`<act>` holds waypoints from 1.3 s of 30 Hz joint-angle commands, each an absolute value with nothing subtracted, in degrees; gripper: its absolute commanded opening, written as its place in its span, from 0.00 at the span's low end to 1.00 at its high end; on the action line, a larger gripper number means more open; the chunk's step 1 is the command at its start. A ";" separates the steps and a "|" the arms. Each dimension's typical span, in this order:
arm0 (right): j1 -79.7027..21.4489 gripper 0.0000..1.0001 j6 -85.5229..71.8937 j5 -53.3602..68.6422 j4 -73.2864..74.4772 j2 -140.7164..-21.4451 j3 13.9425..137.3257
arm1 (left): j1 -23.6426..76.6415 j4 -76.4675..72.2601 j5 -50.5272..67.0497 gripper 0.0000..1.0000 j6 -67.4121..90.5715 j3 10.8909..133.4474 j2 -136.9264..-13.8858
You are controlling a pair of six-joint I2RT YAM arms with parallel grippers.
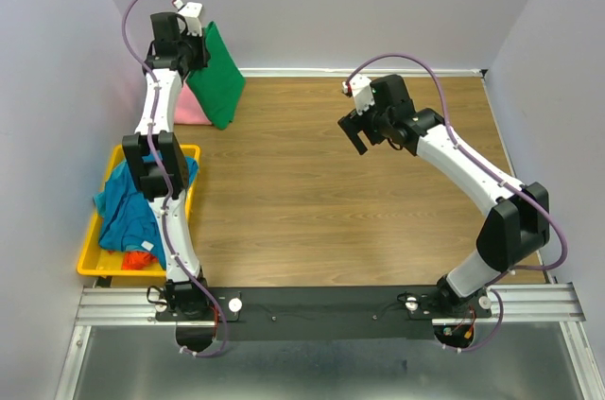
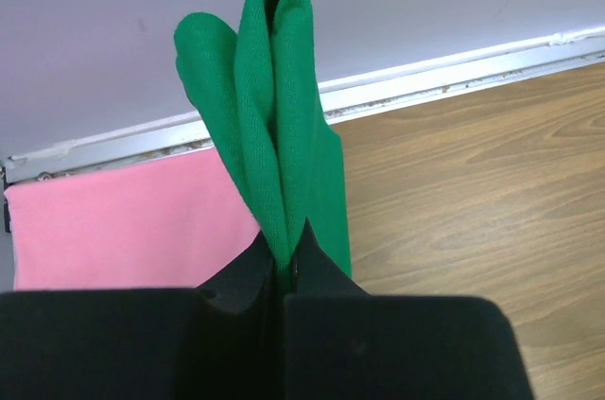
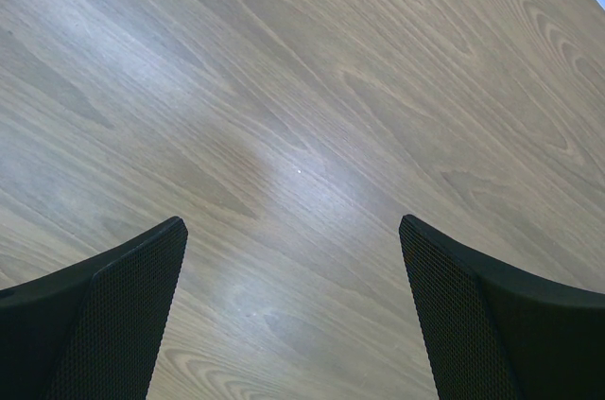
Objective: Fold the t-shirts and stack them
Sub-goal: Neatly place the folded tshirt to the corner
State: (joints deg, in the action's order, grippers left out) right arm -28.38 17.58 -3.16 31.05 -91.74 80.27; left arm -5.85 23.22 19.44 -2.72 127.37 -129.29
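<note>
One arm is stacking: the left gripper [image 2: 288, 266] is pinching the folded green t-shirt [image 2: 274, 116] over the pink t-shirt [image 2: 132, 220] in the far-left corner, likely needing to lower it squarely and let go, while the right gripper [image 3: 291, 230] is idling agape.

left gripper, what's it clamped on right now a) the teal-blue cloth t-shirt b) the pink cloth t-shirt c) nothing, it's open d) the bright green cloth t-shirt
D: in the left wrist view the left gripper is shut on a fold of the bright green cloth t-shirt, while the pink cloth t-shirt lies flat outside its grip.
</note>
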 commanded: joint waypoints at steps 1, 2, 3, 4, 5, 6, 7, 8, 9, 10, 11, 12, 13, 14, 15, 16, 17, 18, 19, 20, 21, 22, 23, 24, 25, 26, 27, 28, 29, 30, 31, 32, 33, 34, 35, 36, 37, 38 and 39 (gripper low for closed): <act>-28.04 1.00 18.02 -4.39 31.90 -92.46 80.51 | -8.43 20.22 23.28 0.00 -0.62 127.09 -127.79; -28.04 1.00 17.93 -4.48 31.90 -92.46 80.42 | -8.52 19.78 23.73 0.00 -0.44 127.00 -127.71; -28.04 1.00 18.02 -4.40 31.99 -92.55 80.33 | -8.79 19.86 24.51 0.00 -0.44 127.26 -127.79; -28.04 1.00 18.02 -4.39 31.99 -92.64 80.33 | -8.88 19.60 25.13 0.00 -0.18 127.27 -127.71; -28.04 1.00 18.02 -4.39 32.08 -92.72 80.42 | -8.88 19.60 25.83 0.00 -0.26 127.18 -127.53; -28.04 1.00 17.93 -4.48 32.08 -92.81 80.51 | -8.70 19.25 26.88 0.00 1.22 126.74 -127.09; -28.04 1.00 17.93 -4.40 32.08 -92.99 80.59 | -8.70 19.07 27.33 0.00 1.67 126.48 -126.65; -28.04 1.00 17.93 -4.39 32.08 -93.16 80.60 | -8.53 18.99 27.68 0.00 2.02 126.21 -126.39; -28.04 1.00 18.02 -4.39 32.08 -93.34 80.77 | -8.35 18.64 27.86 0.00 2.28 125.86 -125.78; -28.04 1.00 18.02 -4.22 32.08 -93.43 80.77 | -8.44 18.63 28.04 0.00 2.63 125.51 -125.51; -28.04 1.00 18.02 -4.22 32.17 -93.51 80.86 | -8.26 18.63 27.95 0.00 3.33 125.33 -125.42; -27.95 1.00 18.02 -4.13 32.17 -93.86 81.03 | -8.35 18.55 27.86 0.00 3.69 124.98 -125.07; -28.04 1.00 18.02 -4.13 32.17 -93.87 81.21 | -8.44 18.63 27.69 0.00 3.69 124.89 -124.89; -28.04 1.00 17.93 -4.04 32.17 -93.95 81.30 | -8.44 18.37 27.51 0.00 3.95 124.81 -124.63; -28.04 1.00 17.93 -3.87 32.17 -94.04 81.39 | -8.52 18.02 27.68 0.00 4.13 124.54 -124.28; -28.04 1.00 17.93 -3.95 32.17 -94.13 81.39 | -8.61 17.93 27.77 0.00 4.30 124.63 -124.10; -28.04 1.00 17.93 -3.87 32.17 -94.13 81.21 | -8.53 17.84 27.86 0.00 4.65 124.80 -123.93; -28.04 1.00 17.93 -3.95 32.17 -94.13 81.04 | -8.61 17.67 28.04 0.00 4.83 124.98 -123.75; -28.04 1.00 18.02 -3.87 32.17 -94.04 81.04 | -8.53 17.58 28.47 0.00 4.83 125.33 -123.58; -28.04 1.00 18.02 -3.78 32.17 -94.04 80.77 | -8.53 17.58 28.56 0.00 5.01 125.42 -123.40; -28.04 1.00 17.93 -3.69 32.17 -93.96 80.77 | -8.61 17.40 28.65 0.00 5.44 125.42 -123.14; -28.04 1.00 17.93 -3.69 32.17 -93.87 80.68 | -8.61 17.40 29.09 0.00 5.62 125.59 -123.05; -28.04 1.00 18.02 -3.78 32.25 -93.78 80.60 | -8.61 17.23 29.35 0.00 5.71 125.42 -122.52; -28.04 1.00 18.02 -4.04 32.26 -93.78 80.60 | -8.61 16.88 29.44 0.00 6.15 125.25 -122.26; -28.04 1.00 18.02 -4.04 32.26 -93.69 80.51 | -8.61 16.79 29.44 0.00 6.33 125.24 -122.17; -28.04 1.00 18.02 -3.96 32.26 -93.69 80.51 | -8.61 16.79 29.53 0.00 6.33 125.24 -122.08; -28.04 1.00 17.93 -3.87 32.26 -93.78 80.51 | -8.61 16.79 29.62 0.00 6.24 125.33 -121.99; -28.04 1.00 17.93 -3.78 32.26 -93.78 80.51 | -8.70 16.96 29.53 0.00 6.24 125.51 -122.08; -28.12 1.00 17.93 -3.78 32.26 -93.95 80.59 | -8.79 16.96 29.53 0.00 6.15 125.59 -122.17; -28.04 1.00 17.93 -3.69 32.26 -94.04 80.77 | -8.79 17.14 29.27 0.00 5.89 125.77 -122.25; -28.04 1.00 17.93 -3.60 32.26 -94.13 80.77 | -8.79 17.23 29.27 0.00 5.80 125.86 -122.34; -28.04 1.00 17.93 -3.60 32.26 -94.22 80.86 | -9.05 17.31 29.09 0.00 5.71 125.77 -122.60; -28.04 1.00 17.84 -3.60 32.26 -94.39 80.95 | -9.23 17.75 29.09 0.00 5.54 125.77 -122.96; -28.04 1.00 17.93 -3.69 32.34 -94.39 81.12 | -9.40 17.93 29.00 0.00 5.54 125.68 -123.22; -28.04 1.00 17.93 -3.69 32.34 -94.48 81.21 | -9.49 17.93 29.09 0.00 5.45 125.34 -123.22; -28.04 1.00 17.93 -3.87 32.26 -94.57 81.21 | -9.84 18.45 29.09 0.00 5.28 125.33 -123.74; -28.04 1.00 17.93 -3.87 32.34 -94.57 81.12 | -10.10 18.54 29.18 0.00 5.10 125.33 -123.92; -28.12 1.00 17.93 -3.78 32.26 -94.57 81.12 | -10.28 18.54 29.35 0.00 5.10 124.81 -124.10; -28.04 1.00 17.93 -3.69 32.34 -94.66 81.12 | -10.63 18.54 29.44 0.00 5.10 124.72 -124.54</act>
